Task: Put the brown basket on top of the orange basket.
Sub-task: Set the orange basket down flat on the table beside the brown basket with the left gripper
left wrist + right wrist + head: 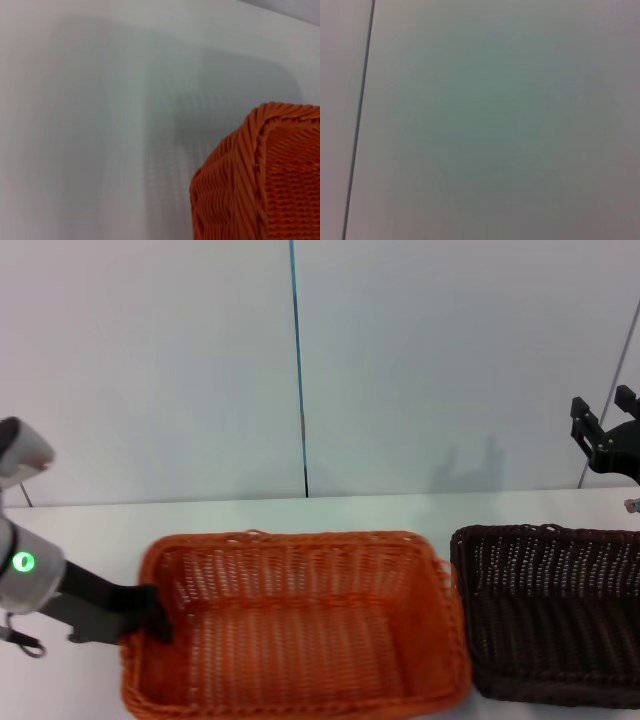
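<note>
The orange basket stands empty on the white table, in the middle front of the head view. The brown basket stands empty right beside it on the right, their rims almost touching. My left gripper is low at the orange basket's left end wall, against its rim. The left wrist view shows one corner of the orange basket close up. My right gripper is open and empty, raised high above and behind the brown basket's far right end.
The white table runs back to a plain pale wall with a dark vertical seam. The right wrist view shows only that wall and the seam. A small object shows at the right edge.
</note>
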`<action>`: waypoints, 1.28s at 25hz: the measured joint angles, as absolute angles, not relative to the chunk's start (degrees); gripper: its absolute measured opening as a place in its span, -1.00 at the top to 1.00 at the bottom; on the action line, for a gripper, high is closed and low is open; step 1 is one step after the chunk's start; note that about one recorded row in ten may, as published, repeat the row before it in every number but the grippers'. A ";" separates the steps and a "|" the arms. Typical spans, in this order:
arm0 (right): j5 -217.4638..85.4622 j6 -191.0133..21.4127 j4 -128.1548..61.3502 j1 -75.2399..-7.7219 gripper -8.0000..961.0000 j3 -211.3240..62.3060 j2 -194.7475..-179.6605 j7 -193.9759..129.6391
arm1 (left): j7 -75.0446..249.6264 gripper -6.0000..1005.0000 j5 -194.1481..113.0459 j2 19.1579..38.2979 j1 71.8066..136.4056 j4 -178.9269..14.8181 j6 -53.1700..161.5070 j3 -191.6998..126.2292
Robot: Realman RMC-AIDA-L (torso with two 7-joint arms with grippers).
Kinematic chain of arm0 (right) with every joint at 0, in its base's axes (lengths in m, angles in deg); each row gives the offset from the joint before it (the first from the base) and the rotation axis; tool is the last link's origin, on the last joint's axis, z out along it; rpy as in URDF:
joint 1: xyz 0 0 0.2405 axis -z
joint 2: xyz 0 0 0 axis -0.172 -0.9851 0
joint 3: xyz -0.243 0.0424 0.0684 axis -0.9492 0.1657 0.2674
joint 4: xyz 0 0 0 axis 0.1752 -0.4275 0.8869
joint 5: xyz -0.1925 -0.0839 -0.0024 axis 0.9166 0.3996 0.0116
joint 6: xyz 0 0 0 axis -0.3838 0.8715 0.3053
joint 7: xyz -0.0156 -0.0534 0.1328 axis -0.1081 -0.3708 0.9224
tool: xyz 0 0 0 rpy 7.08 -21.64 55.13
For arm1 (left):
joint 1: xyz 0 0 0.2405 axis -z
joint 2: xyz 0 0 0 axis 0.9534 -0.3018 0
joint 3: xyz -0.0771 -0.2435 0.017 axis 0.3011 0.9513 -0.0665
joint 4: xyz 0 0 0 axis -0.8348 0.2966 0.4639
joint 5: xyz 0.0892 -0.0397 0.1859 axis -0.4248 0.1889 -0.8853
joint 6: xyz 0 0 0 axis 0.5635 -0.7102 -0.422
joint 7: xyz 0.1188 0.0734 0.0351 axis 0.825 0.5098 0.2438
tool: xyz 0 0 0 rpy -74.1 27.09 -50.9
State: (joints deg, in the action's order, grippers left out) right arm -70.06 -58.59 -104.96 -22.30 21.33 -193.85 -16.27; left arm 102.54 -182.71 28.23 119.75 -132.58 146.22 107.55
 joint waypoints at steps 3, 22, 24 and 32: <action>-69.91 -58.57 -104.87 -22.29 -0.05 21.35 -193.85 -16.27 | 102.68 0.69 -182.07 30.24 120.41 -132.34 145.75 107.57; -69.81 -58.12 -104.81 -21.81 -0.05 21.69 -193.68 -16.31 | 103.02 0.69 -178.85 31.42 122.44 -125.66 136.89 105.71; -69.79 -58.12 -105.03 -21.81 -0.05 21.70 -193.67 -16.31 | 102.99 0.69 -179.08 30.86 122.45 -124.39 135.73 105.38; -69.72 -58.12 -105.29 -21.84 -0.05 21.58 -193.66 -16.34 | 104.64 0.69 -179.86 30.14 122.52 -122.91 132.12 103.87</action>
